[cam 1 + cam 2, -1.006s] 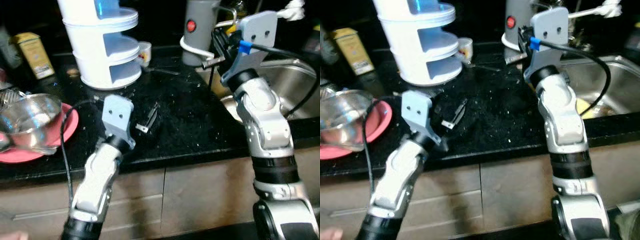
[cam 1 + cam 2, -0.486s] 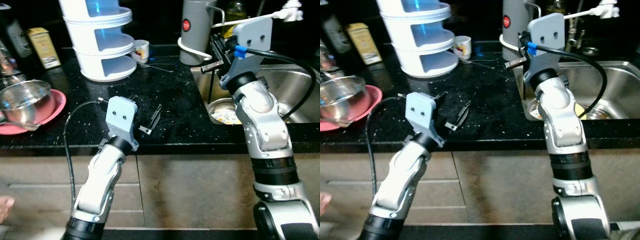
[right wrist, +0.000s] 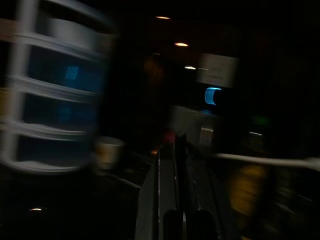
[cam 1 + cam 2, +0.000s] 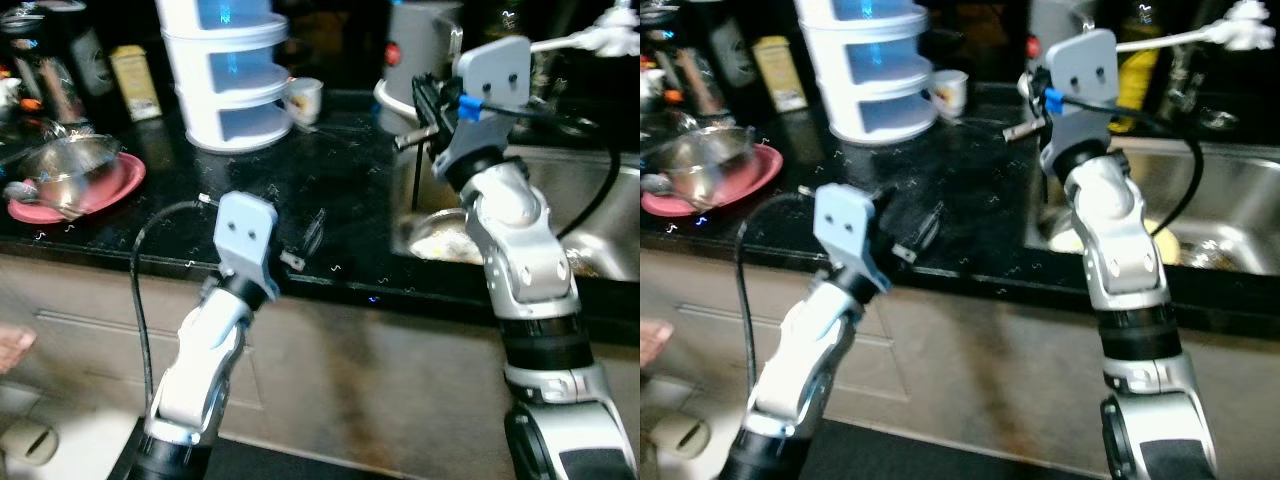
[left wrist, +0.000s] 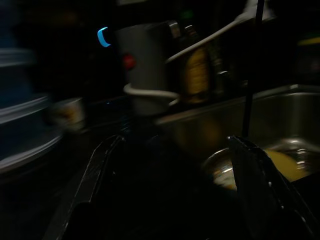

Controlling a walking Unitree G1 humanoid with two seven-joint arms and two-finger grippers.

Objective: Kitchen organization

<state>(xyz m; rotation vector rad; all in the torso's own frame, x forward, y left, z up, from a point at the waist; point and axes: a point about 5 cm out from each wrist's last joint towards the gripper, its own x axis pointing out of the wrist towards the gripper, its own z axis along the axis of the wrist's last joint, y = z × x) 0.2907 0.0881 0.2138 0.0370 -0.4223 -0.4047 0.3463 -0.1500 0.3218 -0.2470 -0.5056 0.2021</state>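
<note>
Since 1 s ago, whole view shifted back from black counter: camera move, not objects.

Left gripper spread wide, empty, low over counter.

Right gripper pressed shut, prob. empty, raised near grey kettle, ahead.

Sink to its right.

Steel bowl sits upright on pink plate, counter's left end

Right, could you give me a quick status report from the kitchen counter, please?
Left gripper open over the black counter. Right gripper shut, raised beside the sink. Nothing held. Steel bowl sits on the pink plate.
</note>
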